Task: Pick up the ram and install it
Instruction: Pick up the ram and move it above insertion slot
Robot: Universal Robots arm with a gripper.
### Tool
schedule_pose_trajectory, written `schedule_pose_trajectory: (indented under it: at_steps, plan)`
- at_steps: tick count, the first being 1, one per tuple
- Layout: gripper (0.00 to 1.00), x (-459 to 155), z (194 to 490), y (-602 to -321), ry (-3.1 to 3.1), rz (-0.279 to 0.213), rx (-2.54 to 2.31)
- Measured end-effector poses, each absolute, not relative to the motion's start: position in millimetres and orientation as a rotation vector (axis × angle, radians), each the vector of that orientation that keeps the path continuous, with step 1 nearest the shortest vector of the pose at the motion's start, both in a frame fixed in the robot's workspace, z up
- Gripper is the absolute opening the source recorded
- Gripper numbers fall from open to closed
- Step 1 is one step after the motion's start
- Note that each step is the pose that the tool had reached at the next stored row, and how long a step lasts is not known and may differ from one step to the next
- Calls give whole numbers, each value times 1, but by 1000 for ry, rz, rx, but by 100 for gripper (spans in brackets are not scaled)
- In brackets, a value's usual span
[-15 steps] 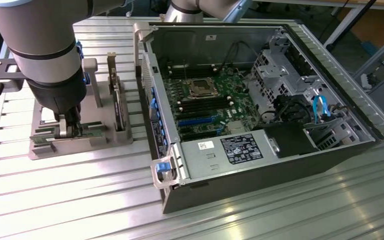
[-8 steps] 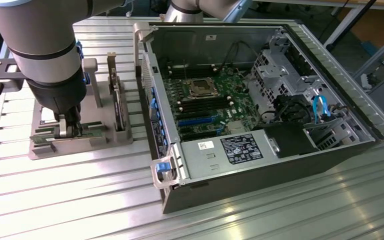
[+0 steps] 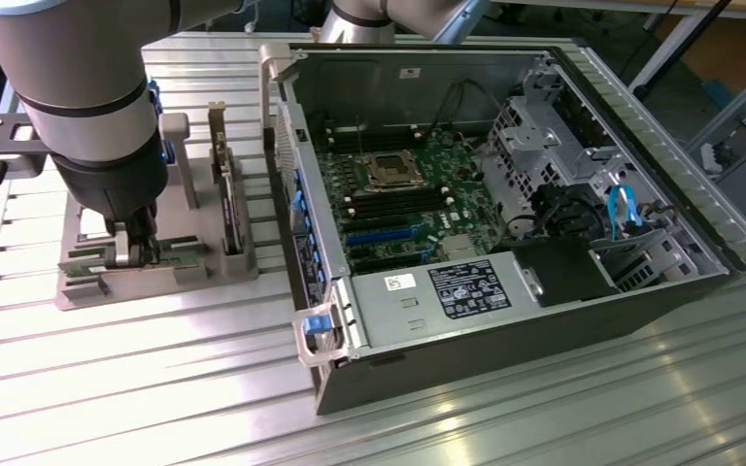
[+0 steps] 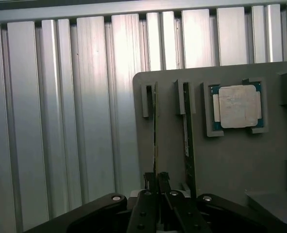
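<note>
Jaws are closed down almost all the way, pinching the top edge of the ram (image 4: pixel 155 136) between the two fingertips (image 4: pixel 149 178). From the wrist view it looks like a real grip, not a hover. The stick stands on edge in a slot of the grey holder (image 4: pixel 221 160), which sits on the ribbed metal counter (image 3: pixel 114 388) to the exterior view's left of the open PC case (image 3: pixel 503 320). As far as I can tell it's still seated in the slot, not lifted out.

Another thin board (image 4: pixel 187 131) stands upright in the next slot, just beside the ram but not touching it. The processor (image 4: pixel 238 107) lies flat in its own pocket further along the holder.

On handling: I'd guess the ram weighs next to nothing and is stiff along its length, but it's thin and won't like being twisted or bent sideways. The bare board edge is narrow and fairly slick, so a pinch across the two flat faces near the middle of the long top edge seems like the right hold, and that's about where the jaws sit. I'd stay off the contact edge down in the slot. An off-centre grip could let it pivot.
</note>
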State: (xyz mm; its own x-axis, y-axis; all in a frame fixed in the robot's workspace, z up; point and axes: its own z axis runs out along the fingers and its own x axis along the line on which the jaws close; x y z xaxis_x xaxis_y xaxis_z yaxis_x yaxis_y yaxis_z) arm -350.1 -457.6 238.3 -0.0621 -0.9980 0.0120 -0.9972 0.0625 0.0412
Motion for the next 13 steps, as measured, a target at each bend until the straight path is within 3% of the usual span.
schedule_pose_trajectory:
  at_steps: [4,13]
  plan:
    - [13,-350,238,-458,-2279,-58,2129]
    - [13,-350,238,-458,-2283,-64,2129]
